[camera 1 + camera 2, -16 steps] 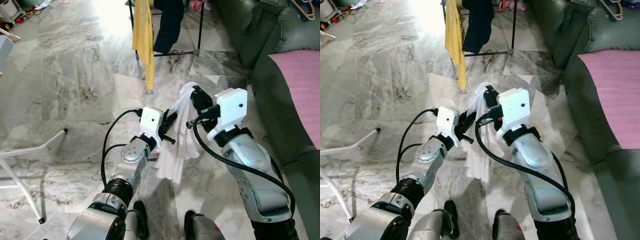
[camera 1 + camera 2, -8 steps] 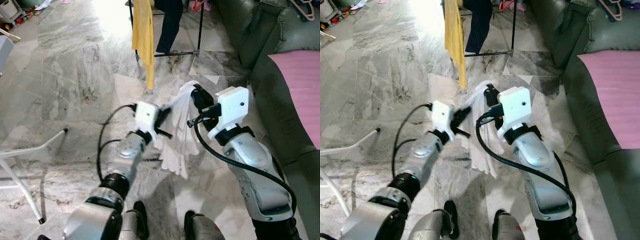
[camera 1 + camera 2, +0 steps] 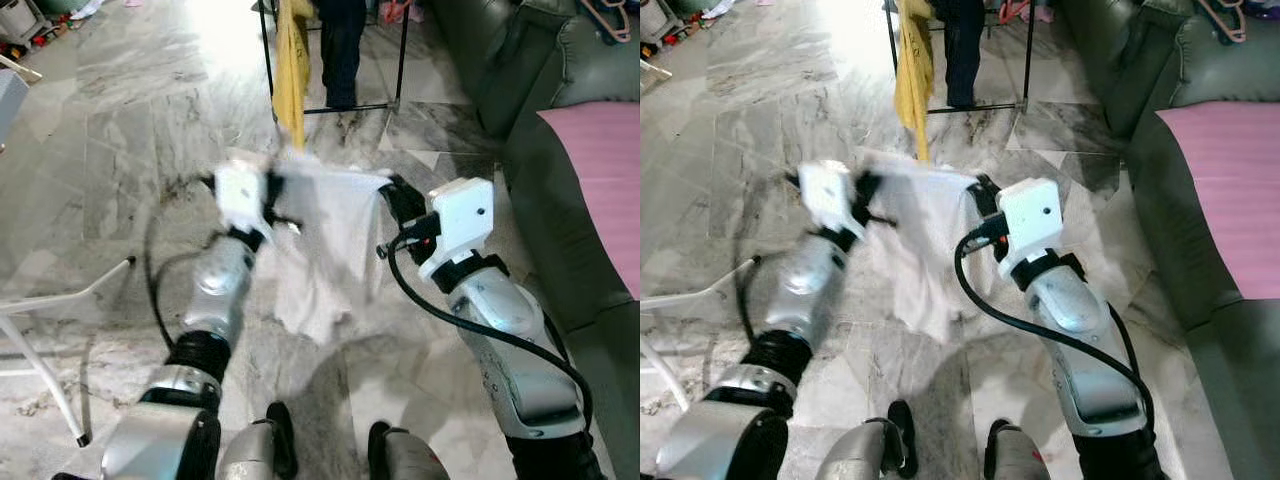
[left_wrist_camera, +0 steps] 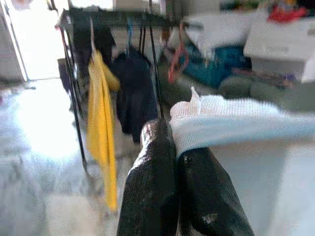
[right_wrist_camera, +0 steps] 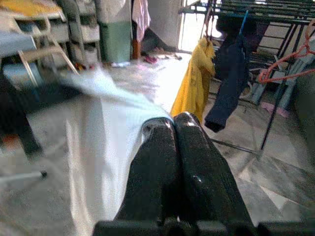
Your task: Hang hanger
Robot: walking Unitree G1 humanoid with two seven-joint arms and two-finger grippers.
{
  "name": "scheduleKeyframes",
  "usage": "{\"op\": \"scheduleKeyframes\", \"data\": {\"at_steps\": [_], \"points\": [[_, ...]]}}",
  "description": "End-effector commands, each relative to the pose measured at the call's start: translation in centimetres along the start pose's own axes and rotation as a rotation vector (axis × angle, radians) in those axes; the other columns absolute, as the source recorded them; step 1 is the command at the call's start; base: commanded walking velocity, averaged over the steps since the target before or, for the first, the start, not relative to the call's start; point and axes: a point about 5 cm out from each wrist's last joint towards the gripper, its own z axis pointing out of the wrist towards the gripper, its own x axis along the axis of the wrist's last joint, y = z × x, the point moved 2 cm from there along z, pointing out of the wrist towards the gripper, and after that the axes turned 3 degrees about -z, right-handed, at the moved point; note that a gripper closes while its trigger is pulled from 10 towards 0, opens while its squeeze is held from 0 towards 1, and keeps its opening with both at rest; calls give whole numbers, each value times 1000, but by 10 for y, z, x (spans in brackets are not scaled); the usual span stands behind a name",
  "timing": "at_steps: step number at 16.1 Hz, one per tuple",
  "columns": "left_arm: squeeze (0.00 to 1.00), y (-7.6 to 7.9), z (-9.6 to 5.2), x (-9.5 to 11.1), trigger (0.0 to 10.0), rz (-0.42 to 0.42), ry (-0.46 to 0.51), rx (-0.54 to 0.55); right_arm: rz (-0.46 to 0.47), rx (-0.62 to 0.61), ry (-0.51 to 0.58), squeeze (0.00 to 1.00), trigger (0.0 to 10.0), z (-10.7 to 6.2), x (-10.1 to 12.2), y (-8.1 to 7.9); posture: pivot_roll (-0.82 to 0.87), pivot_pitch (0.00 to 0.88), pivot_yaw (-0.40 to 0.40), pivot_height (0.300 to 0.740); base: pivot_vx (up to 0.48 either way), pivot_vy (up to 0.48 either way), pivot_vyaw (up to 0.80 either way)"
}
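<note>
- Grey-veined marble floor (image 3: pixel 130 160) fills the scene; a dark green sofa (image 3: pixel 540 130) with a pink cover (image 3: pixel 600 170) lies on the robot's right.
- Black clothes rack (image 3: pixel 400 55) ahead, carrying a yellow garment (image 3: pixel 292 60) and a dark garment (image 3: pixel 343 45); an orange hanger (image 5: pixel 285 69) hangs on the rack beside them.
- White cloth (image 3: pixel 320 230) stretched between the two grippers above the floor, its lower part hanging free.
- Left gripper (image 3: pixel 272 200), motion-blurred, holds one upper corner; the left wrist view shows its fingers (image 4: pixel 152 182) pressed together with the cloth edge pinched between them.
- Right gripper (image 3: pixel 392 195) holds the opposite corner; its fingers (image 5: pixel 162 167) are clamped together on the fabric.
- White stand leg (image 3: pixel 70 300) rests on the floor at the robot's left.
</note>
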Motion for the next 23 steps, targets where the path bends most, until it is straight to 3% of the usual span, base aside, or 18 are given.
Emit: {"op": "scheduleKeyframes", "data": {"at_steps": [1,2,3,4,5,11,14,18,20,22,23], "points": [[0,-12,-1,7,0,8,15,45,-72,-39,-47,0,3451,-2,-11,7,-202,238,45,740,0,0,0],[0,-12,0,11,0,22,25,39,-99,-52,-78,0,2627,-2,-19,9,-194,242,48,740,0,0,0],[0,-13,1,16,0,40,42,35,-144,-71,-114,0,392,-2,-27,13,-187,249,52,740,0,0,0],[0,-13,0,20,0,51,50,33,-164,-87,-150,0,7216,-3,-35,17,-183,252,52,740,0,0,0],[0,-13,0,21,0,54,50,34,-172,-89,-164,0,10000,-3,-38,17,-183,252,52,740,0,0,0],[0,-15,1,15,0,61,-19,20,-237,-83,-170,0,10000,-5,-43,18,-185,259,62,740,0,0,0],[0,-12,-2,0,0,63,-121,-49,-322,-131,-181,0,10000,-8,-46,34,-185,261,65,740,0,0,0],[0,0,-18,-16,0,47,-191,-178,-395,-348,-132,0,10000,-11,-30,73,-181,267,73,740,0,0,0],[0,18,-30,-24,0,-21,-245,-327,-392,-428,-98,0,10000,-12,-22,86,-178,273,78,740,0,0,0],[0,32,-38,-27,0,-125,-280,-436,-389,-424,-78,0,10000,-9,-18,88,-175,277,84,740,0,0,0],[0,41,-42,-28,0,-175,-308,-502,-364,-389,-62,455,10000,-7,-17,85,-173,275,83,740,0,0,0]]}}
